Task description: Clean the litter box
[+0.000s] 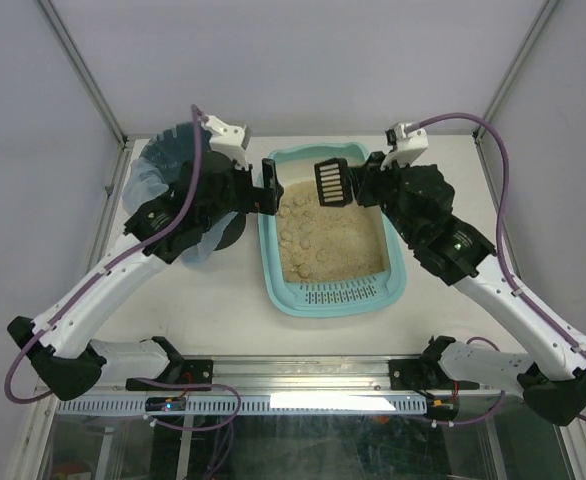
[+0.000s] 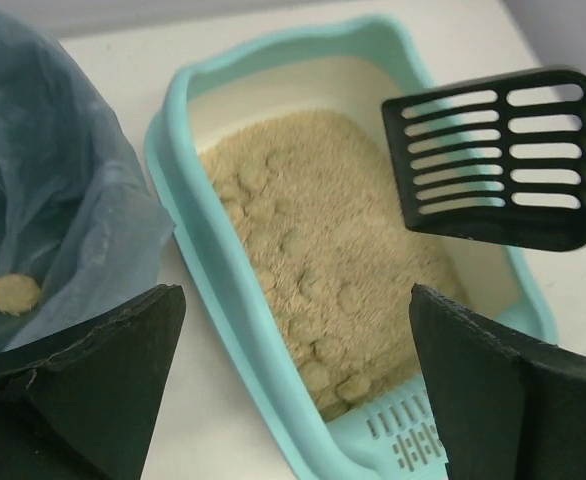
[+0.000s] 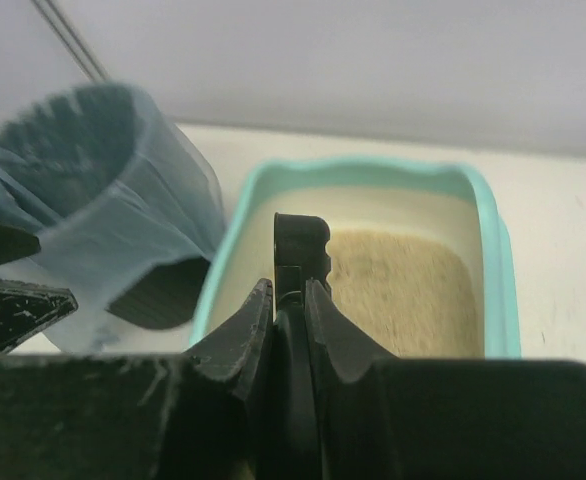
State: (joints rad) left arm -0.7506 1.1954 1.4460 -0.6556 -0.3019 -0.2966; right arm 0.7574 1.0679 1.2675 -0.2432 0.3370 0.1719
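Pinching the black slotted scoop [image 2: 498,155] by its handle, the right gripper [image 3: 288,300] has its jaws pressed tight on it, the scoop head hanging over the litter [image 2: 313,230]. The left gripper [image 2: 295,340] has its jaws spread wide. The teal litter box [image 2: 198,250] lies below and between them, and the bagged bin [image 2: 53,180] sits just outside one jaw.

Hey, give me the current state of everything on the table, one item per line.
Litter box: holding litter dotted with clumps.
Scoop: empty, held above the box.
Bin: lined with a bag, one clump inside.
Left end effector: open, empty.
Right end effector: shut on the scoop.
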